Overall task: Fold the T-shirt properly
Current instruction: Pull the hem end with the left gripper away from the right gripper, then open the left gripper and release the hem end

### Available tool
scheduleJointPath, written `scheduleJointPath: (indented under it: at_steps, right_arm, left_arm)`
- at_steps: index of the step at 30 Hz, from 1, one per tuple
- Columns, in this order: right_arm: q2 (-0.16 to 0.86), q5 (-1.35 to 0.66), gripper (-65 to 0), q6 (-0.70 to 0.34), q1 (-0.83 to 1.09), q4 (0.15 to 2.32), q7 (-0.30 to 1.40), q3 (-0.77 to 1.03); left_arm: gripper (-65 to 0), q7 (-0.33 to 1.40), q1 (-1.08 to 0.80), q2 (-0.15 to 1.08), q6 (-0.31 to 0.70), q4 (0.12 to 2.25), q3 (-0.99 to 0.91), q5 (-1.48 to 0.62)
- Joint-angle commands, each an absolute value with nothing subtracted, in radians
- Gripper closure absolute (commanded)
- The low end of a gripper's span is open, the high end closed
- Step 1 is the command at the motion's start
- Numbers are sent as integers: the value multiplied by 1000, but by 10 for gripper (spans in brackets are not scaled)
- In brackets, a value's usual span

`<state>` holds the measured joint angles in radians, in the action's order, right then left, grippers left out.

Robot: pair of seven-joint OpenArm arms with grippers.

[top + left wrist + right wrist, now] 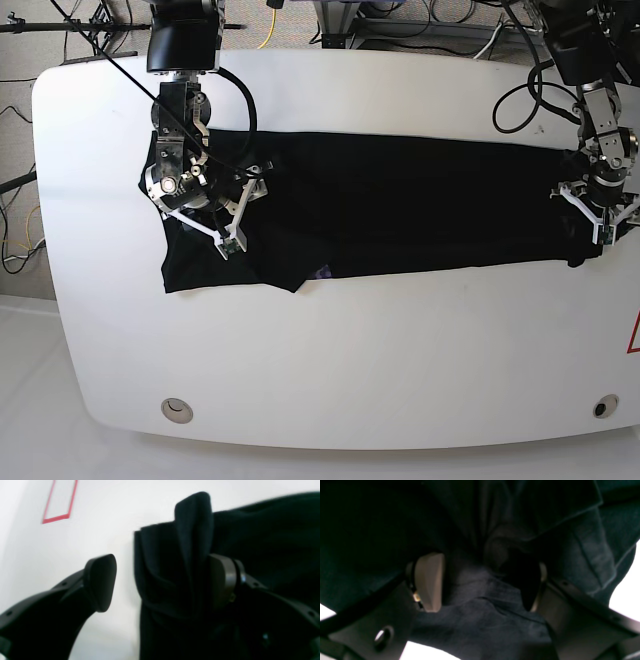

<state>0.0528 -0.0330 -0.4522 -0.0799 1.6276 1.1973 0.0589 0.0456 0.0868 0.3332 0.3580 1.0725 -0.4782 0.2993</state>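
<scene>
The base view looks straight down from overhead on the whole white table [330,360], both arms at its far edge. Each wrist view sits close behind its own fingers, sharing the black T-shirt [400,205] with the base view.

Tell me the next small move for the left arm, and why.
Probably lift the left tool straight up off the T-shirt. Its jaws stand wide open, with a bunched fold of cloth loose between them, leaning on one pad. The shirt already lies in a long band across the table.
</scene>
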Motion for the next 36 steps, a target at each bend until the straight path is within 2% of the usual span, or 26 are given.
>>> scheduleJointPath:
  at_steps: [1,21,36]
  right_arm:
    - [56,-41,-436,-452,-99,1641,1181,61]
    - [56,-42,-436,-452,-101,1646,1181,61]
    - [5,-42,-436,-452,-139,1649,1181,58]
  left_arm:
    - [-502,21,130,357,344,1109,-483,294]
    - [-505,28,154,374,343,1248,-481,297]
    - [-505,28,128,346,343,1262,-527,295]
